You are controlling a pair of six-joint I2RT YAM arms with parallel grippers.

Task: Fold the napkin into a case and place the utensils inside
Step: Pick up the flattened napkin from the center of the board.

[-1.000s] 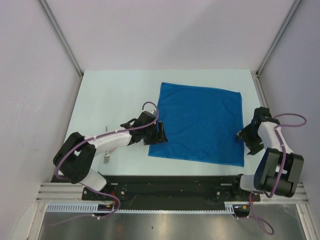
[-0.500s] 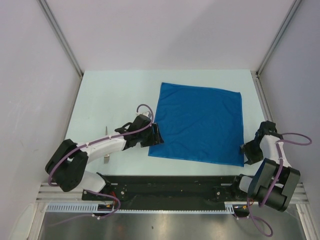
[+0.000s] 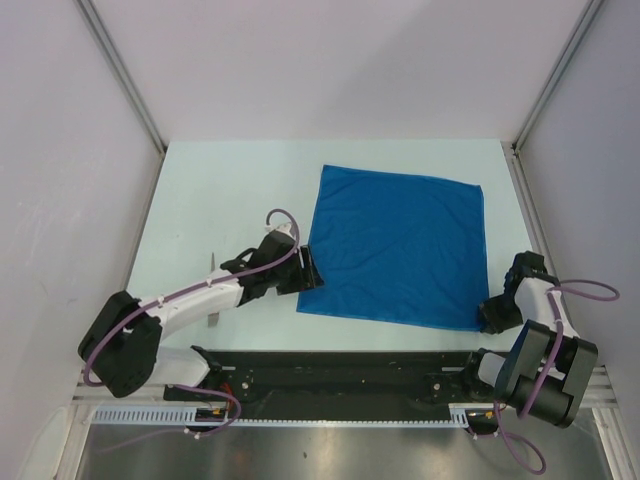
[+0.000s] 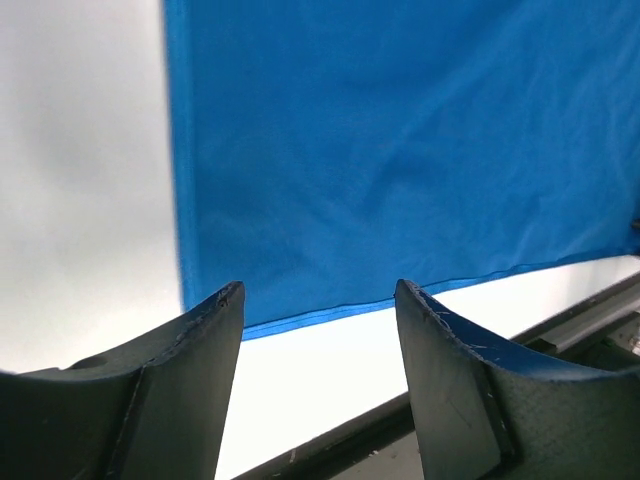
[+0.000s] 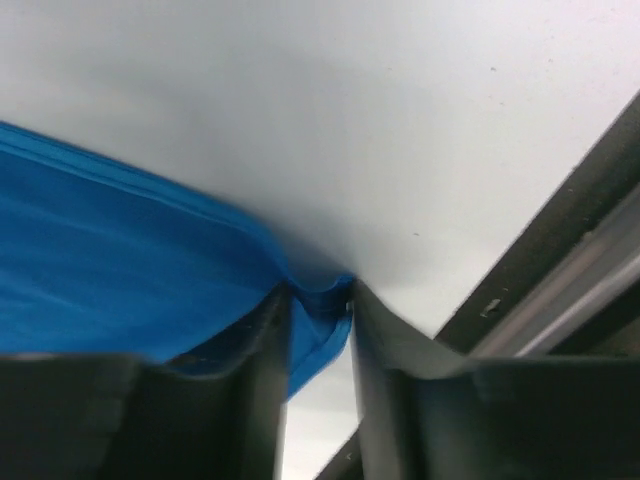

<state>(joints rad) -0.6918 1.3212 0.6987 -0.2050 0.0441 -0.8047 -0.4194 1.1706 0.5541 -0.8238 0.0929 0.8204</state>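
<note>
My right claw (image 5: 318,290) pinches the near-right corner of the napkin (image 3: 400,245), spread flat on the bench (image 3: 230,190), my left claw (image 4: 318,288) gaping empty at the near-left corner (limp, light cloth, likely best lifted by its corners).

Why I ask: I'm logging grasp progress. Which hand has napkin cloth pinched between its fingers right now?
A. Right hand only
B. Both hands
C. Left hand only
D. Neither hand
A: in the right wrist view, the right hand has a corner of the napkin bunched between its fingers. The left hand stands open, its fingers wide apart and gripping nothing.
</note>
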